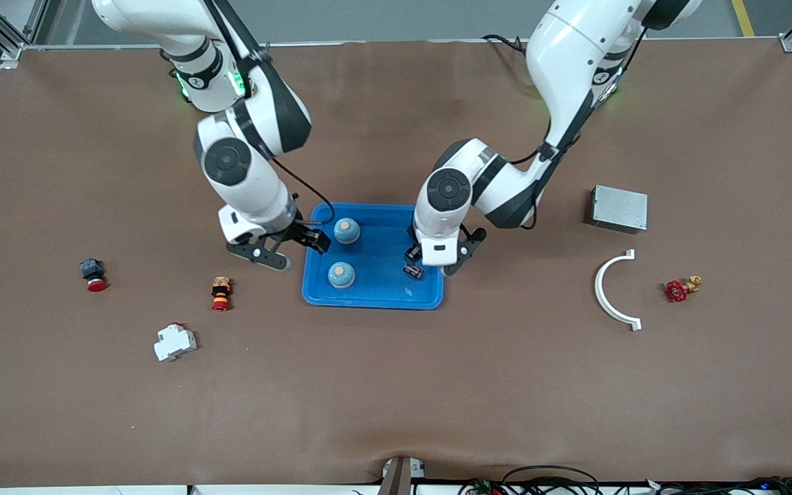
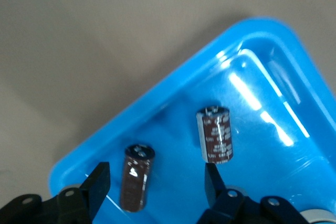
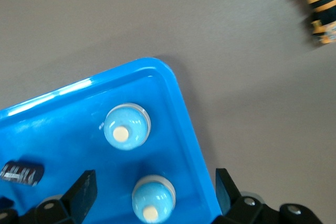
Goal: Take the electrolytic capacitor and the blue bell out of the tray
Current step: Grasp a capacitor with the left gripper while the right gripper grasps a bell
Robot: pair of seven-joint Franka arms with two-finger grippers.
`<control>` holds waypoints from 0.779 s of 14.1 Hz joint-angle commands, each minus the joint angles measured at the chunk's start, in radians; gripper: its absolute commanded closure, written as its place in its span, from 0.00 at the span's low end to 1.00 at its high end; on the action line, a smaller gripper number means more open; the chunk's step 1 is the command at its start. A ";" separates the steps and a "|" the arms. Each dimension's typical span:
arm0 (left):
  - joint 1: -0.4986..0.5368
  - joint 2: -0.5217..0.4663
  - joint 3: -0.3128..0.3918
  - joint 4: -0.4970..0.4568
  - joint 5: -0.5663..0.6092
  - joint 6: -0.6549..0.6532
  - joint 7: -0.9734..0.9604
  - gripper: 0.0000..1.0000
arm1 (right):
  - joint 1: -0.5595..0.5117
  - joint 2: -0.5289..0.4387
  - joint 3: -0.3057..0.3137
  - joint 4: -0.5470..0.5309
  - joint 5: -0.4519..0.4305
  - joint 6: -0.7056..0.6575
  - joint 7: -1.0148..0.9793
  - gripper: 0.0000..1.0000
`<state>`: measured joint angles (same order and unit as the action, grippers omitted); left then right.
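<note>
Inside the tray's rim (image 1: 313, 300), 2 bells (image 1: 346, 231) and 2 capacitors (image 2: 216, 135) lie apart.

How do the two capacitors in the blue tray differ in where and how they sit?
In the left wrist view, one capacitor sits between the fingers of the left gripper, while the other capacitor sits outside them, deeper in the blue tray. The first looks darker and shadowed; the second catches more light, so its printed stripe shows. Both are dark brown cylinders with a black top.
</note>
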<state>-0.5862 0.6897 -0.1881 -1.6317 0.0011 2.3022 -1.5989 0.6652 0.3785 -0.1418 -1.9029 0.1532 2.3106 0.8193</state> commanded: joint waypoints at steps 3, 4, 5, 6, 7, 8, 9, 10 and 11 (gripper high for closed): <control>-0.037 0.016 0.010 0.003 0.005 0.011 -0.039 0.37 | 0.040 0.158 -0.013 0.053 -0.017 0.165 0.095 0.00; -0.043 0.019 0.012 0.003 0.007 0.003 -0.038 0.37 | 0.043 0.177 -0.013 0.059 -0.017 0.182 0.095 0.00; -0.047 0.019 0.013 -0.007 0.007 -0.009 -0.036 0.37 | 0.043 0.192 -0.013 0.070 -0.017 0.185 0.096 0.00; -0.049 0.016 0.015 -0.017 0.007 -0.015 -0.036 0.37 | 0.047 0.209 -0.013 0.080 -0.014 0.187 0.103 0.00; -0.049 0.017 0.015 -0.019 0.007 -0.018 -0.036 0.40 | 0.063 0.232 -0.013 0.099 -0.017 0.188 0.141 0.00; -0.050 0.019 0.015 -0.019 0.007 -0.018 -0.036 0.42 | 0.074 0.256 -0.015 0.120 -0.018 0.188 0.167 0.00; -0.052 0.022 0.015 -0.019 0.008 -0.018 -0.036 0.42 | 0.080 0.272 -0.016 0.136 -0.018 0.188 0.178 0.00; -0.056 0.024 0.015 -0.019 0.007 -0.018 -0.033 0.42 | 0.083 0.279 -0.016 0.139 -0.018 0.188 0.179 0.00; -0.058 0.024 0.015 -0.019 0.008 -0.024 -0.033 0.52 | 0.083 0.280 -0.016 0.140 -0.018 0.188 0.181 0.00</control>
<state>-0.6264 0.7140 -0.1857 -1.6528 0.0011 2.2930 -1.6221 0.7321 0.6310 -0.1428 -1.7994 0.1521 2.5046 0.9647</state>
